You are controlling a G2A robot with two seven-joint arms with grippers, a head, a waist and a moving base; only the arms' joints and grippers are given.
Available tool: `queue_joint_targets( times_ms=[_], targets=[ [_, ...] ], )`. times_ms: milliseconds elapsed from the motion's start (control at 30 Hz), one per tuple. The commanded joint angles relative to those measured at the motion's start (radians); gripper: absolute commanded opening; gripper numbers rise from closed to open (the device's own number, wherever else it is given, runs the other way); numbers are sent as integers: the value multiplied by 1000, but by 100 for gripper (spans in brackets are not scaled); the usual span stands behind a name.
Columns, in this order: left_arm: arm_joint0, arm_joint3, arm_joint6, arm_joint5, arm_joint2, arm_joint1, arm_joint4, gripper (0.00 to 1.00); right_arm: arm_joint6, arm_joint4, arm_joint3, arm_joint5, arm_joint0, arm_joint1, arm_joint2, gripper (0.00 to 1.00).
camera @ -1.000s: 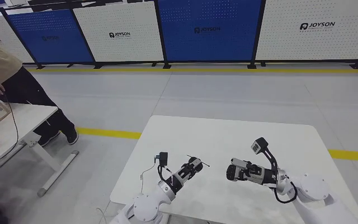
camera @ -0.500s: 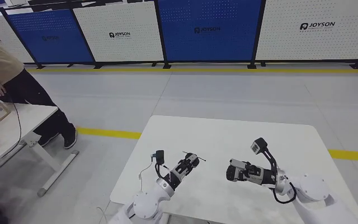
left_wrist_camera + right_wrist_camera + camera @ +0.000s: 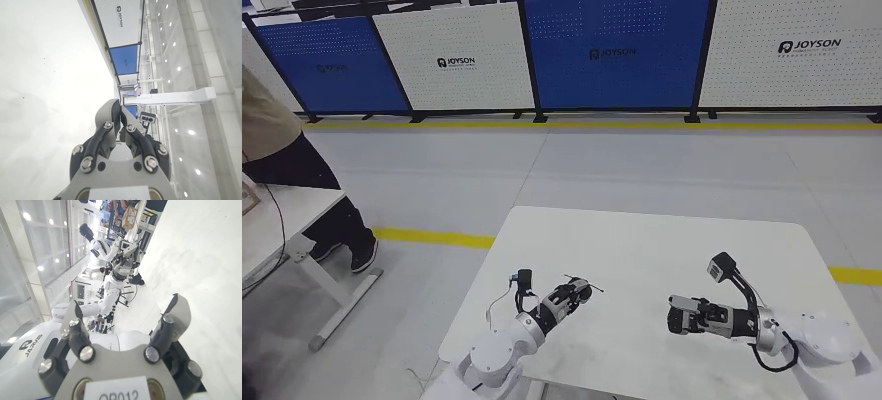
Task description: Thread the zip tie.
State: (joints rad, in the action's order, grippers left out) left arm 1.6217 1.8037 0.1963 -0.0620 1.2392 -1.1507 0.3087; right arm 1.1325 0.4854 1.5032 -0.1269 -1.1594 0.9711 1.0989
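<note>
Thin black zip tie (image 3: 595, 289) is pinched in the left gripper (image 3: 583, 289), over the near-left part of the table (image 3: 642, 240), well in from its near edge. It's a straight, narrow strip with a short length sticking out past the tips. Can't tell whether it touches the table.

Left fingers (image 3: 106, 113) are pressed together on it. They have smooth grey rounded shells and black rubbery pads on the inner faces. The linkage bars are black, with bright round screw heads.

The right gripper (image 3: 674, 318) is over the near-right part of the table, well apart from the left one, tips pointing toward it. Its fingers (image 3: 179, 308) are spread wide with nothing between them. They are rounded grey shells with black pads on the inner faces.

Table top is white, matte and smooth with rounded corners. A few small dark specks show in the left wrist view.
</note>
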Motion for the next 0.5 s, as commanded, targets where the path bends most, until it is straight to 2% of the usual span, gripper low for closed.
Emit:
queue_joint_targets(
  times_ms=[0,100,200,300,467],
  targets=[
    [-2,-5,10,-7,-6,-1,16,0,0,0,0,0,0,0,0,100],
    [-14,-2,41,-19,-3,-1,50,0,0,0,0,0,0,0,0,100],
    [-11,39,75,-33,22,-1,138,0,0,0,0,0,0,0,0,100],
    [11,124,97,-19,65,3,205,0,0,0,0,0,0,0,0,100],
    [68,276,111,21,157,8,302,0,0,0,0,0,0,0,0,100]
  ],
)
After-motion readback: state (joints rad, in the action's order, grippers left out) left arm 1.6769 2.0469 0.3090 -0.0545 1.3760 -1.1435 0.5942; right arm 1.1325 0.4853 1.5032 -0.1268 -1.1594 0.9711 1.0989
